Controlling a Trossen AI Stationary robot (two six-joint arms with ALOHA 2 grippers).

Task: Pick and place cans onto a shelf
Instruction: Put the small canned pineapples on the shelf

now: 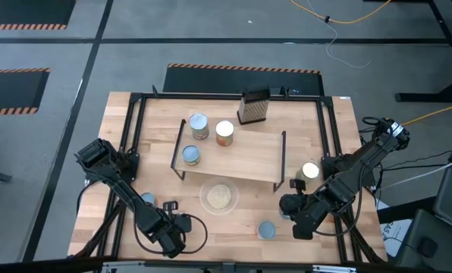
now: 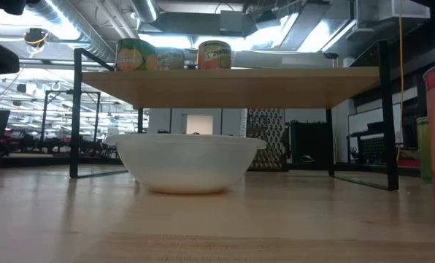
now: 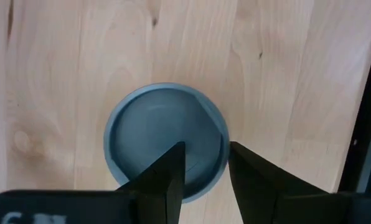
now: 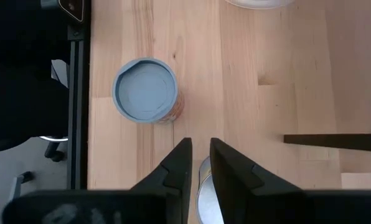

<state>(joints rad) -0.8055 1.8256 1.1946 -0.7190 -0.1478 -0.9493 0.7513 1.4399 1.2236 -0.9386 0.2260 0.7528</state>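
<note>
The shelf (image 1: 233, 158) stands mid-table on black legs and carries three cans (image 1: 199, 125) (image 1: 224, 132) (image 1: 191, 155); they also show in the low view (image 2: 214, 55). My left gripper (image 3: 207, 149) hovers over a short blue-grey-topped can (image 3: 154, 130) standing on the table at the near left (image 1: 148, 199), its fingers a narrow gap apart. My right gripper (image 4: 200, 144) is slightly open at the near right (image 1: 288, 205), above the rim of a silver-topped can (image 4: 204, 190). Another blue-grey-topped can (image 4: 145, 90) stands near the front edge (image 1: 266, 230). A shiny-topped can (image 1: 310, 171) stands right of the shelf.
A white bowl (image 1: 219, 196) with beige contents sits by the shelf's near edge (image 2: 185, 161). A dark box grater (image 1: 253, 106) stands behind the shelf. Black rails (image 4: 79, 93) run along the table's sides. A shelf leg (image 4: 335, 142) lies beyond my right gripper.
</note>
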